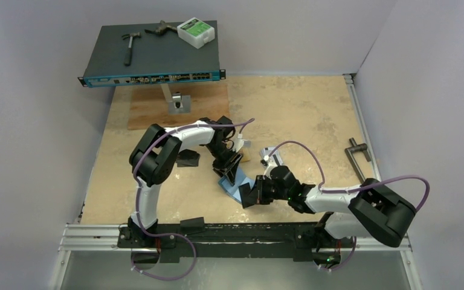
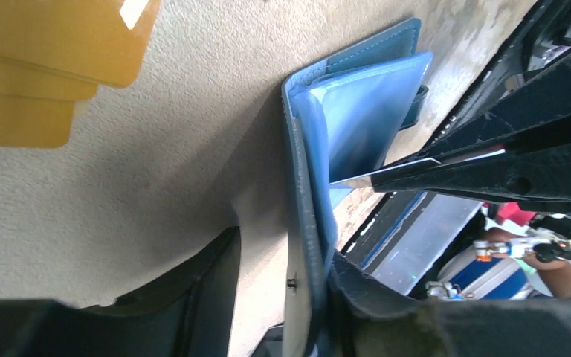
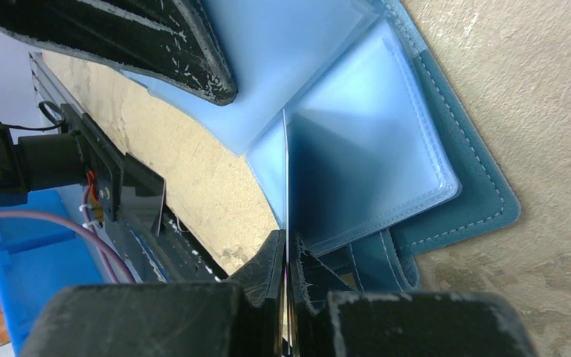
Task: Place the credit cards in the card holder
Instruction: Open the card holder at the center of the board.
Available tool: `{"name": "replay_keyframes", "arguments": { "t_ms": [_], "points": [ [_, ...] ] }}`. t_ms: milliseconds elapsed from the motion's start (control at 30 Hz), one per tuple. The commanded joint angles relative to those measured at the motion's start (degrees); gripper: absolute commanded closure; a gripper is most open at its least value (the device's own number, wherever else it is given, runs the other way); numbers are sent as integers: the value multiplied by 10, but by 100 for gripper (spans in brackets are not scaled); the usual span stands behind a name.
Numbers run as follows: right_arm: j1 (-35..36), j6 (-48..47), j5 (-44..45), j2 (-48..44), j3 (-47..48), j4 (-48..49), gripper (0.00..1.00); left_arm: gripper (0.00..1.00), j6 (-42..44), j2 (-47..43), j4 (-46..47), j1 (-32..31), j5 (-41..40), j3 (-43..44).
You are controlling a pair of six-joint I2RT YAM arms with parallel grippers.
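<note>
The teal-blue card holder [image 2: 305,193] stands open on its edge, its pale glossy pockets [image 3: 386,149] spread. My right gripper [image 3: 286,249] is shut on a thin credit card [image 3: 285,178] seen edge-on, whose far end reaches in among the pockets. In the left wrist view that card [image 2: 394,172] shows as a silver sliver touching the pocket. My left gripper [image 2: 286,260] straddles the holder's cover, one finger [image 3: 156,44] on the inner pocket, the other [image 2: 186,297] standing apart from the outside. Several orange-gold cards [image 2: 37,67] lie fanned on the table. From above, both grippers [image 1: 229,162] [image 1: 255,192] meet over the holder [image 1: 231,187].
A black folded object [image 1: 187,158] lies just left of the holder. A dark flat box [image 1: 151,54] at the back left carries a hammer [image 1: 132,45] and a white device [image 1: 196,31]. A wooden board [image 1: 157,112] holds a metal stand [image 1: 180,103]. A metal handle [image 1: 357,156] lies at the right edge.
</note>
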Motion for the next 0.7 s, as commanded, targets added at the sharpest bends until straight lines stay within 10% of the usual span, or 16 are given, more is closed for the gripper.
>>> {"name": "replay_keyframes", "arguments": {
  "t_ms": [0, 267, 667],
  "points": [
    [-4, -2, -5, 16, -12, 29, 100, 65, -20, 9, -4, 16, 59, 19],
    [-10, -1, -8, 24, -20, 40, 100, 100, -13, 17, -7, 40, 119, 12],
    [-21, -20, 87, -184, -20, 25, 100, 100, -50, -71, 53, 62, 245, -17]
  ]
}}
